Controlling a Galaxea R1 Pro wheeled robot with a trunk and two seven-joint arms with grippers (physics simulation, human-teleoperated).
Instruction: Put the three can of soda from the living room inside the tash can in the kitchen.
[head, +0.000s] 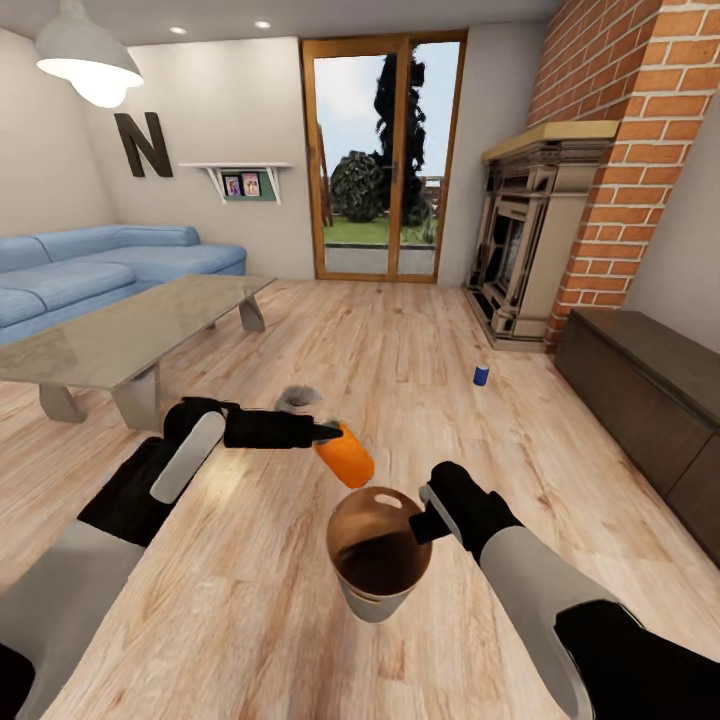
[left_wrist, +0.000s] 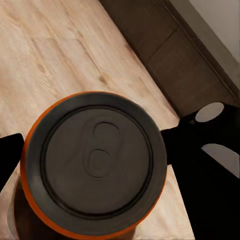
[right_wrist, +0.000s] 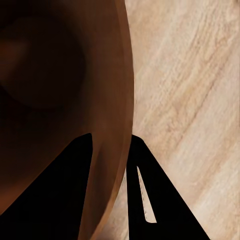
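Orange soda can (head: 346, 455) tilted, dark-grey-topped, clamped in left end effector (head: 334, 433), right end effector (head: 428, 512) pinching bin rim (head: 378, 497)

Daylight is pouring in through the glass door (head: 385, 160), and the pendant lamp (head: 90, 62) is glowing near white overhead. The wood floor (head: 400, 340) is looking unevenly bright, with a soft glowing patch (head: 297, 397) lying on it. The low surface (head: 120, 330) is giving off a pale sheen. Walls are bowing slightly toward the edges. The bin's inside (right_wrist: 50, 100) is reading dim and blurry up close.
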